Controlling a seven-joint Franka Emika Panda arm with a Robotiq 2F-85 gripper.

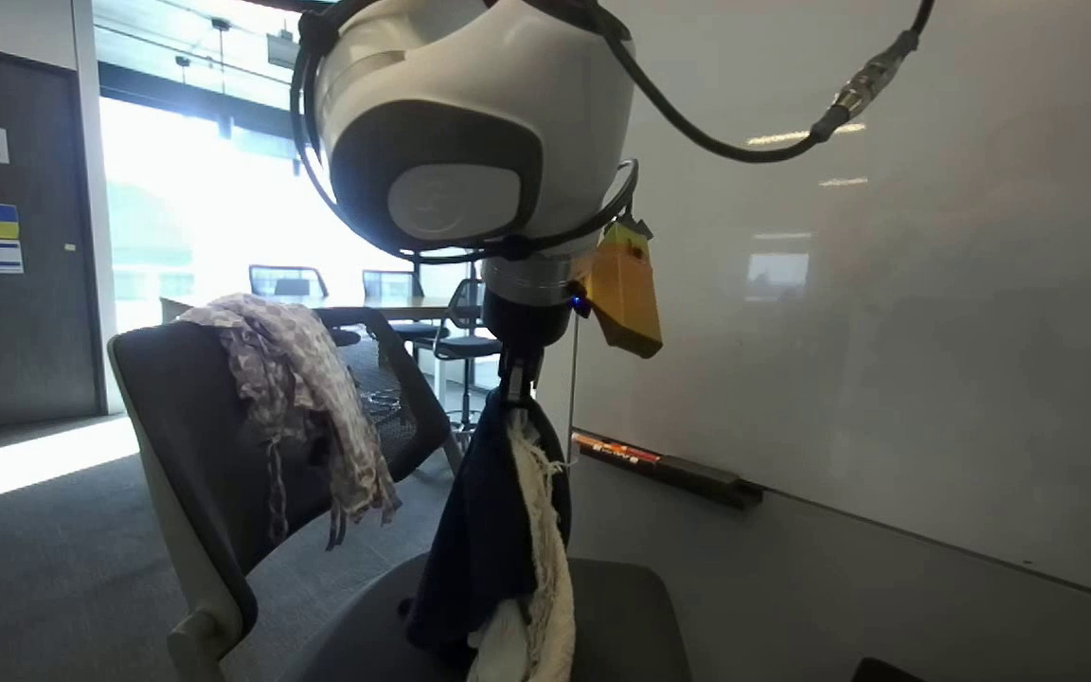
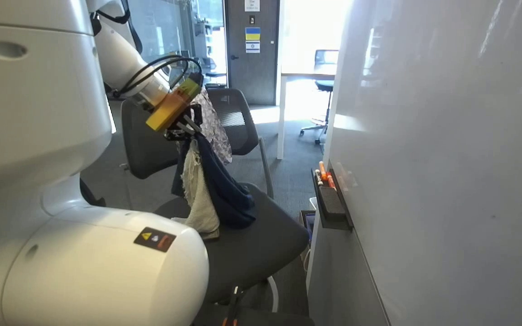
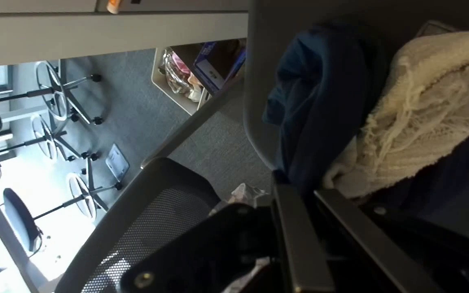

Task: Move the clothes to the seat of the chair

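Note:
The gripper (image 1: 515, 390) is shut on the clothes and points down above the chair's dark seat (image 2: 252, 249). From its fingers hang the navy jacket (image 2: 227, 194) and the cream cloth (image 2: 200, 199), whose lower ends appear to touch the seat. In the wrist view, navy fabric (image 3: 320, 122) runs up between the fingertips, with the cream cloth (image 3: 430, 122) right beside it; how firmly the cream one is pinched is hard to tell. The light speckled cloth (image 1: 295, 369) is draped over the chair's grey mesh back (image 1: 181, 398), away from the jaws.
A whiteboard (image 1: 867, 332) rises close beside the chair, its marker tray (image 2: 333, 208) jutting out with markers and an eraser. On the floor by the board stands a bin (image 3: 177, 81) with odds and ends. A table and small black chairs are farther off.

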